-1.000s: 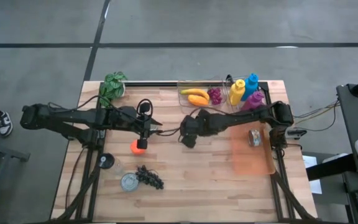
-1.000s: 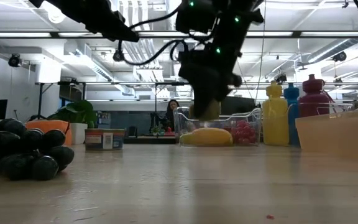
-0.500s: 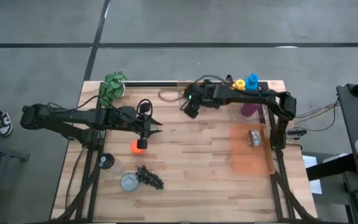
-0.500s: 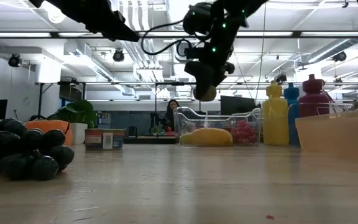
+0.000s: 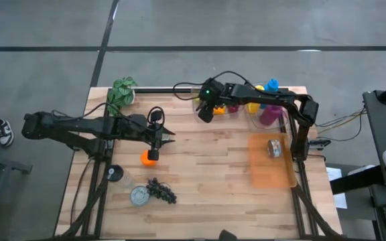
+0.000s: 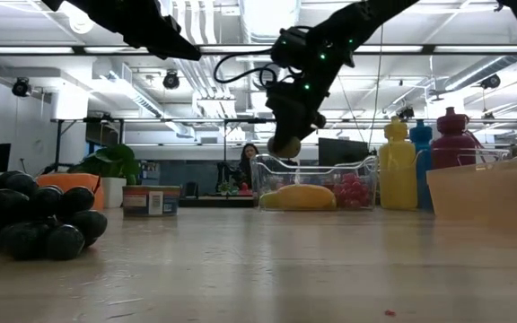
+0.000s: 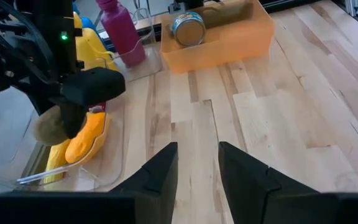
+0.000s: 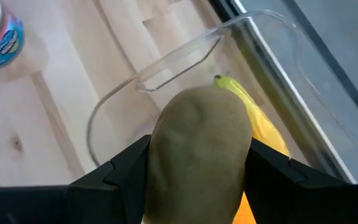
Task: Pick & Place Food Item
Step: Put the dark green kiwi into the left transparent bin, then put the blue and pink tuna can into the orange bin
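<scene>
One food item in transit: a brown, fuzzy potato-like piece, clamped between the fingers of the right claw and carried clear of the worktop.

Location: toward twelve o'clock on the worktop in the high view, over the near edge of the clear plastic tray. The low view shows the piece hanging close above the tray; the left wrist view shows it just beside the yellow and orange fruit already lying there.

Tray contents: a banana, an orange piece and red grapes.

Other stock:
- coloured bottles, at one o'clock beside the tray;
- an orange bin at three o'clock with a tin in it;
- dark grapes and a second tin at seven o'clock;
- a small plant at eleven o'clock.

Left claw: at nine o'clock, fingers apart and holding nothing, waiting just above a small orange fruit.

Step in hand, by judgement: the carry is nearly done and placing is about to begin. The next move calls for bringing the piece a little farther over the tray's open floor, lowering it past the rim without pressing on the banana, then parting the fingers. A release from this height risks the piece bouncing out.
</scene>
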`<act>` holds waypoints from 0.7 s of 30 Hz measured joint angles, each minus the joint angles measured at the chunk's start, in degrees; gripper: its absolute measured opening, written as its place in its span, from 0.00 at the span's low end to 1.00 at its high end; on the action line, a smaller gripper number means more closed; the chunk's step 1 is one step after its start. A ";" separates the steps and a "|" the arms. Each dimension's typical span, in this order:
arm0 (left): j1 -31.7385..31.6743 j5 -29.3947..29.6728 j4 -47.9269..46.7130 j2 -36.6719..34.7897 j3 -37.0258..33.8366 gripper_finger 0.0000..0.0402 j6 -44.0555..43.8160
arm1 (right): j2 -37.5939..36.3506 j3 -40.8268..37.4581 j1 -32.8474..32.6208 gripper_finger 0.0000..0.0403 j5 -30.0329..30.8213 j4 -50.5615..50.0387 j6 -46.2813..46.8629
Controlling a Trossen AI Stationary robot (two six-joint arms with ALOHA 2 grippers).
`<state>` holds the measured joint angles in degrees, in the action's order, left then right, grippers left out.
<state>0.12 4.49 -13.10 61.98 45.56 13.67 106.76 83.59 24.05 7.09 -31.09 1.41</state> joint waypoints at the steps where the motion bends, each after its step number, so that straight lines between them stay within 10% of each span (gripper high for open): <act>1: 0.00 0.00 -0.01 0.00 0.00 0.30 0.00 | 0.00 0.02 -0.04 0.50 -0.13 0.02 -0.11; 21: 0.00 0.00 -0.02 0.00 0.00 0.30 -0.09 | -0.04 -0.02 -0.20 0.72 0.39 0.18 -0.08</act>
<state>0.12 4.49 -13.13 61.98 45.56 13.58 106.72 83.57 23.86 7.49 -30.91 1.33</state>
